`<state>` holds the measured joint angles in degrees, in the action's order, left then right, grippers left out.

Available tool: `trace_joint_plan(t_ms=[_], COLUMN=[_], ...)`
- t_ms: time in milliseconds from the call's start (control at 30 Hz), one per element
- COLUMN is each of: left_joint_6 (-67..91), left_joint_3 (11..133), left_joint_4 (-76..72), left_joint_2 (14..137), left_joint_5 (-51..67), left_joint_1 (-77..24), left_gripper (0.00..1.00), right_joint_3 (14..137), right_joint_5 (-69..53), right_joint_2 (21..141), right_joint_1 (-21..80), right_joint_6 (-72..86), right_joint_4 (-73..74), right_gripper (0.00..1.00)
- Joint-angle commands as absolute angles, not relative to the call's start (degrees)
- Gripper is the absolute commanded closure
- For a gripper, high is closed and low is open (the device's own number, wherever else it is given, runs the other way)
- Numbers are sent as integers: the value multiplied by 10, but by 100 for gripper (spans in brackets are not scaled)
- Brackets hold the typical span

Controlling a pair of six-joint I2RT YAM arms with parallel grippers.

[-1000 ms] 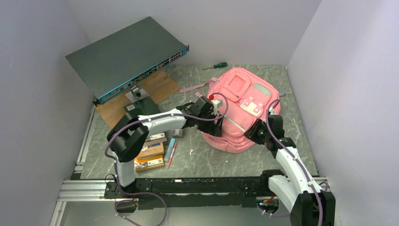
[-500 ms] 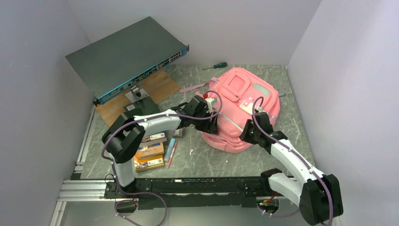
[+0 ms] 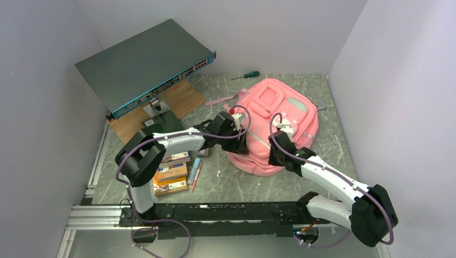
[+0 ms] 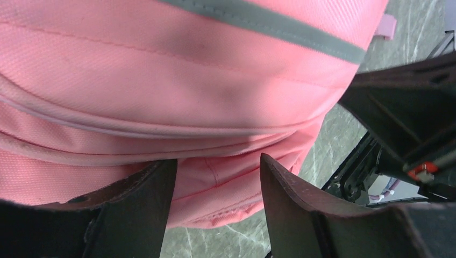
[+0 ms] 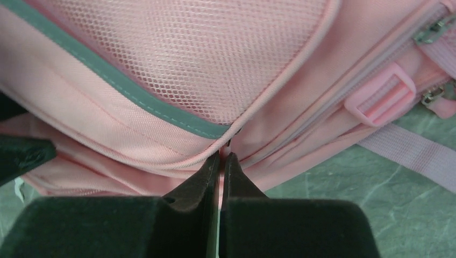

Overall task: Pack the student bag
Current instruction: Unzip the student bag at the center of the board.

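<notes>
Pink student bag (image 3: 279, 115) looks soft, floppy, probably light; left gripper (image 4: 216, 167) gapes astride its near edge, right gripper (image 5: 222, 157) pinched shut at the zip seam (image 5: 279, 137), the likeliest hold.

student bag (image 3: 280, 110) mid-table, screwdriver (image 3: 246, 75) behind it; boxes (image 3: 171, 176) front-left, switch (image 3: 144, 63) back-left

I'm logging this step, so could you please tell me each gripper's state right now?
Left gripper: open, fingers apart at the student bag.
Right gripper: closed, tips pinching the bag's zip seam.
</notes>
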<state>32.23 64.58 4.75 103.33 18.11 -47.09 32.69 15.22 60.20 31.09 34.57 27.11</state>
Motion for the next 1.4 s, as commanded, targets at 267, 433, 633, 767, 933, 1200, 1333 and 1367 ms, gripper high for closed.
trace_joint_plan(t_ms=[267,433,633,767,933,1200,1333,1367], left_joint_6=[331,342,348,347,362,369,344,343], left_joint_3=[628,624,651,676,680,604,573,564], left_joint_4=[35,21,22,28,6,-12,-7,-8], left_joint_2=[1000,1010,1022,1014,1016,945,892,881], left_joint_5=[170,177,180,167,177,173,157,155], left_joint_1=[-484,-484,-483,-482,-483,-482,-482,-482], left_gripper=[37,37,38,37,38,19,8,7], right_joint_3=[327,341,351,358,339,376,375,374], right_joint_5=[-44,-33,-42,-21,-144,-21,23,31], right_joint_2=[587,536,525,539,528,564,530,512], right_joint_1=[398,399,408,446,461,416,403,400], right_joint_6=[388,387,384,371,386,395,384,388], right_joint_4=[158,213,276,313,157,192,260,276], right_gripper=[100,100,100,100,100,89,74,70])
